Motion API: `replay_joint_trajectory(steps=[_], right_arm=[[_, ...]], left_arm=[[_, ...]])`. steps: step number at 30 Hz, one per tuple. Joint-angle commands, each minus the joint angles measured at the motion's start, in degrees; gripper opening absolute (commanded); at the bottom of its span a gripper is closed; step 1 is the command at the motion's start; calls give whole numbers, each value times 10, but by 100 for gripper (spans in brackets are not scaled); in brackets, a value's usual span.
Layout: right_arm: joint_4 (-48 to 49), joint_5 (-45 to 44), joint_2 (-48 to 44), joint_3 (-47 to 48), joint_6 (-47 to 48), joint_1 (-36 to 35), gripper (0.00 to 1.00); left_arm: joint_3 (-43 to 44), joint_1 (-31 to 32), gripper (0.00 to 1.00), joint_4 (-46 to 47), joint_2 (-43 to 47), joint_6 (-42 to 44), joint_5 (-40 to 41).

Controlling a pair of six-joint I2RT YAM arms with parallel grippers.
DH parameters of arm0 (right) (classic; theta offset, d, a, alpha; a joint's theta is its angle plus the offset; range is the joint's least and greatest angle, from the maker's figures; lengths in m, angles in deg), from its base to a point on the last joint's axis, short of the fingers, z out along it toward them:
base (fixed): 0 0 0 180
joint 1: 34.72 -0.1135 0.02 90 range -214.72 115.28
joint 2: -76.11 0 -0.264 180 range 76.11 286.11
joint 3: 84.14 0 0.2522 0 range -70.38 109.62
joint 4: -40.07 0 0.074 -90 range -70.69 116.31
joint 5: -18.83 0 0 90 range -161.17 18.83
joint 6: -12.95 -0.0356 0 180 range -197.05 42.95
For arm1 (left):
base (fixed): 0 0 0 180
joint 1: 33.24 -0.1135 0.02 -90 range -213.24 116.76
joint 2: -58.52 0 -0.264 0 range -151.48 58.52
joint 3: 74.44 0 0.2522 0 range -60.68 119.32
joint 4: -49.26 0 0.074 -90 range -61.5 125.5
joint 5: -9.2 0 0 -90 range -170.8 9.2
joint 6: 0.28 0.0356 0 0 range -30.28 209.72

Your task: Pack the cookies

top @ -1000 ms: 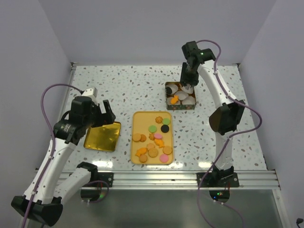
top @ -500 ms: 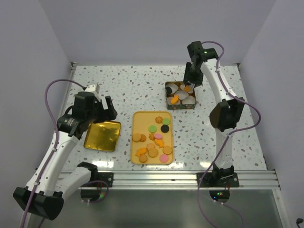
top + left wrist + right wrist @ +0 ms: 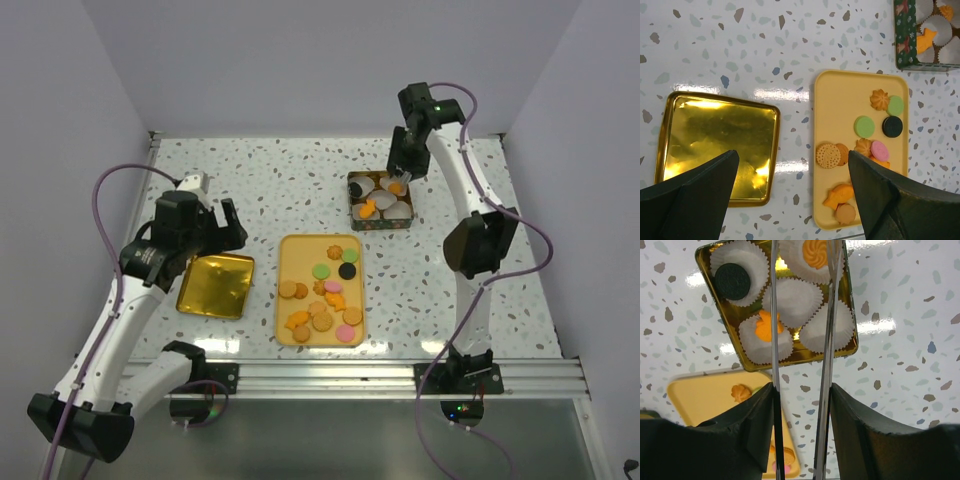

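Several cookies in orange, tan, pink, green and black lie on a yellow tray; they also show in the left wrist view. A green tin holds white paper cups. Three of the cups hold a black cookie, an orange fish cookie and an orange swirl cookie. My right gripper is shut on metal tongs, whose blades are apart and empty above the tin. My left gripper is open and empty, high over the gold lid's back edge.
A gold lid lies upside down left of the tray, also seen in the left wrist view. The tin's rim stands behind the tray's far right corner. Walls enclose the table on three sides.
My right gripper let the tongs open a little over the tin, and an orange swirl cookie now shows in the tin's back-right cup. My left gripper shifted slightly.
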Motion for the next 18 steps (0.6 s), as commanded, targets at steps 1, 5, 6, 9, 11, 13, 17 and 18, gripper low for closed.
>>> replay_joint_trajectory(steps=[1, 5, 6, 9, 11, 13, 17, 18], right_arm=[[3, 16, -79, -14, 1, -18, 49], [22, 15, -152, -110, -10, -62, 49], [26, 11, -165, -126, -13, -89, 49], [45, 15, -207, -200, -33, -143, 49], [71, 21, -238, -261, -52, -179, 50], [83, 22, -254, -317, -70, -199, 50], [112, 27, -270, -376, -90, -245, 50], [112, 25, -269, -381, -93, -250, 50]], left_arm=[[19, 3, 96, 16, 13, 1, -6], [12, 3, 96, 11, 33, -1, -14], [6, 3, 96, 8, 37, -1, -15], [-2, 3, 96, 0, 53, -4, -15], [-10, 3, 96, -4, 67, -5, -15], [-15, 3, 96, -13, 79, -6, -15], [-23, 3, 96, -24, 99, -6, -15], [-23, 3, 96, -29, 102, -6, -15]])
